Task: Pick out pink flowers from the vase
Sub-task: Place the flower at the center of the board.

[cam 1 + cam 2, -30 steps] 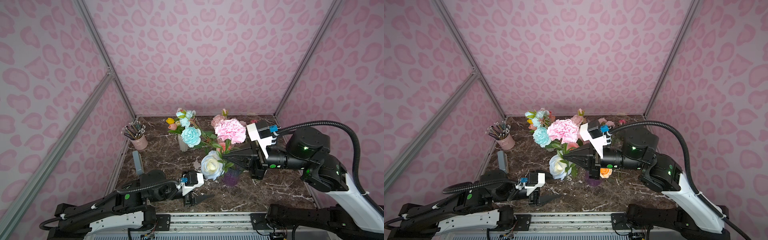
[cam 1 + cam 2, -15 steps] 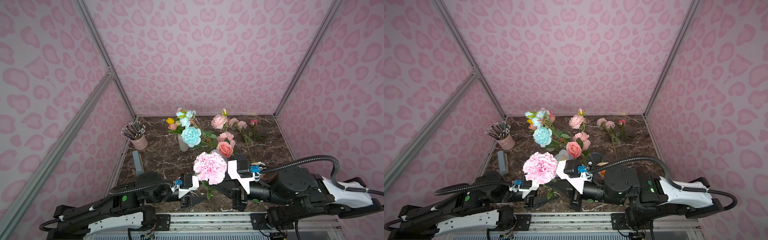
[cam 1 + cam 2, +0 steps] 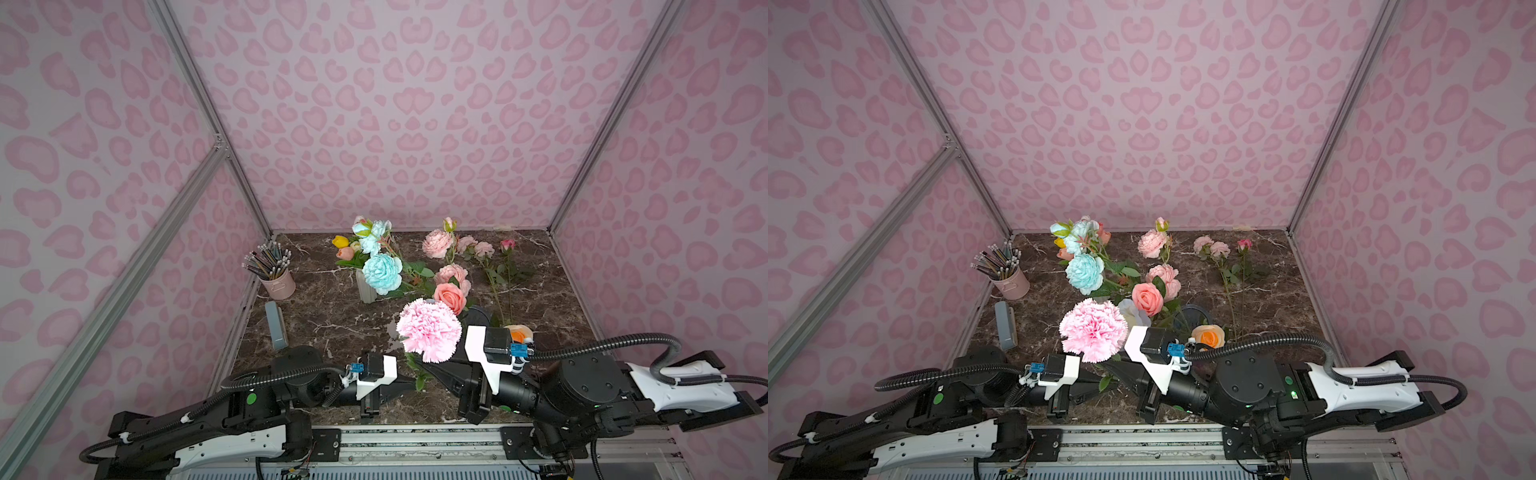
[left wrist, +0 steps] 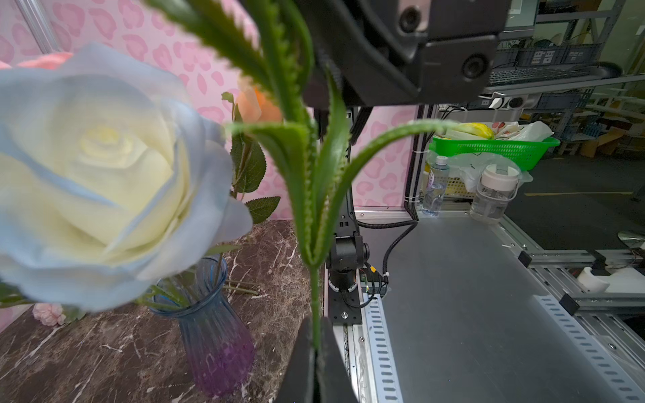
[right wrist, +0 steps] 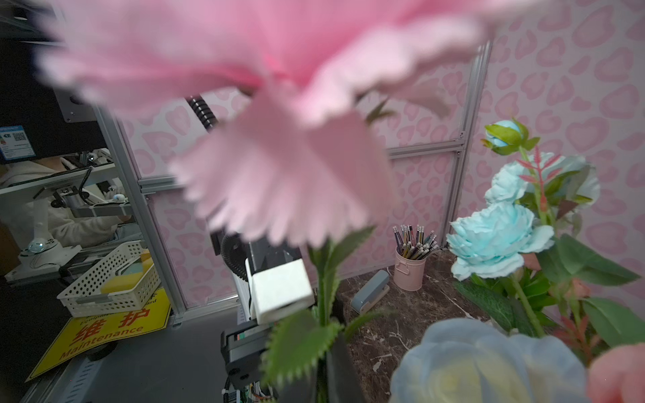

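In both top views the pink carnation point(image 3: 429, 336) stood upright over the near middle of the marble table point(image 3: 332, 328), clear of the vase point(image 3: 478, 316). Its stem ran down to where the left gripper point(image 3: 409, 384) and right gripper point(image 3: 428, 368) met tip to tip. This read as a handover. It would go best if one grip let go only once the other was firm, with the bloom kept upright. Open marble lay to the left, short of the grey stapler point(image 3: 276, 326) and pencil cup point(image 3: 277, 282). The rail point(image 3: 415, 432) ran along the table's near edge just under both arms, so room there was tight. Pink flowers point(image 3: 484, 249) already out lay far right, and pink roses point(image 3: 450, 297) sat in the vase. In the left wrist view the left gripper's jaws were together, clamped on the stem point(image 4: 316, 296), with the white rose point(image 4: 104, 167) crowding close. In the right wrist view the stem passed between the right gripper's fingers, but whether they pinched it could not be told.
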Available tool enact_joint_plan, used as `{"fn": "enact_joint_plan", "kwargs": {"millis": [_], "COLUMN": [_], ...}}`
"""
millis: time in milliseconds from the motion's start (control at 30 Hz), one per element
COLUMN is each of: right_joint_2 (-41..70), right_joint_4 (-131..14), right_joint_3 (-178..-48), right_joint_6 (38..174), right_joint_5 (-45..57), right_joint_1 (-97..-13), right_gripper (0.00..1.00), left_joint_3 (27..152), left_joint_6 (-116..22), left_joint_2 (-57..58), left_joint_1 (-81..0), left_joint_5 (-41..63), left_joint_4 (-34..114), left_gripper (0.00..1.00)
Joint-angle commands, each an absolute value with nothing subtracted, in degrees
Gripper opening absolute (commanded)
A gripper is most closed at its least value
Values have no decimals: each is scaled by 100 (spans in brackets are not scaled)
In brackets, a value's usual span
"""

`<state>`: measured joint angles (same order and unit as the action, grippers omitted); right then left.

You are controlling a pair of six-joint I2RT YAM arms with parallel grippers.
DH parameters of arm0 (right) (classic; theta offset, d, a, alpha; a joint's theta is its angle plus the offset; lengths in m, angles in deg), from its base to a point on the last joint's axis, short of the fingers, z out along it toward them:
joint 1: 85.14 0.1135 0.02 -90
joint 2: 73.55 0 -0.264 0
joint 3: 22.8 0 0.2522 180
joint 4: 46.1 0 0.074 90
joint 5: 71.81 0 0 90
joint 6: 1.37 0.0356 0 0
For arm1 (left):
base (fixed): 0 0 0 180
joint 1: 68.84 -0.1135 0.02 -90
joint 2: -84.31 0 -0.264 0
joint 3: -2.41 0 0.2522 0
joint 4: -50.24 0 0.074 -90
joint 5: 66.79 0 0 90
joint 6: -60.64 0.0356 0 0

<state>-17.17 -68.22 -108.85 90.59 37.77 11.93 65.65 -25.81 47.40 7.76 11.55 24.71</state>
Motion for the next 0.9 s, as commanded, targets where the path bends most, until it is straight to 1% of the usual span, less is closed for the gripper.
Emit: {"fn": "enact_joint_plan", "kwargs": {"millis": [0,33,67,267,300,367,400,433,500,600,667,800,867], "right_joint_2": [-1763,-1786,-1799,-1887,-1924,-1988,-1993,-2002,-2010,-2003,-1952,-1835,-1758], "right_joint_4": [-6541,-6457,-6379,-5655,-5459,-5119,-4996,-4928,-4817,-4559,-4509,-4335,-4284], "right_joint_3": [-10751,-10706,-10667,-10285,-10155,-9936,-9853,-9805,-9707,-9519,-9470,-9381,-9387], "right_joint_6": [9018,8981,8925,8313,8209,8066,8023,7988,7925,7962,8135,8491,8527], "right_joint_5": [3871,3856,3848,3920,3890,3781,3820,3903,4031,3998,3790,3291,3125], "right_joint_1": [1274,1334,1396,1895,1948,1954,1959,1958,1958,1884,1712,1363,1304], "right_gripper": [32,36,38,44,47,59,63,64,64,61,57,55,50], "left_joint_3": [6468,6408,6361,6080,5999,5866,5816,5777,5740,5690,5618,5564,5570], "left_joint_6": [-2581,-2617,-2638,-2729,-2746,-2798,-2813,-2819,-2822,-2822,-2838,-2862,-2868], "left_joint_2": [4809,4856,4888,5226,5297,5447,5497,5538,5604,5652,5698,5726,5715], "left_joint_1": [774,775,771,777,776,771,771,774,773,771,773,773,779], "left_joint_5": [1071,1089,1082,1020,1016,1067,1068,1048,1012,921,862,880,855], "left_joint_4": [3021,3128,3215,3647,3860,4079,4171,4237,4285,4319,4439,4475,4440], "left_gripper": [2,2,2,2,2,2,2,2,2,2,2,2,2]}}
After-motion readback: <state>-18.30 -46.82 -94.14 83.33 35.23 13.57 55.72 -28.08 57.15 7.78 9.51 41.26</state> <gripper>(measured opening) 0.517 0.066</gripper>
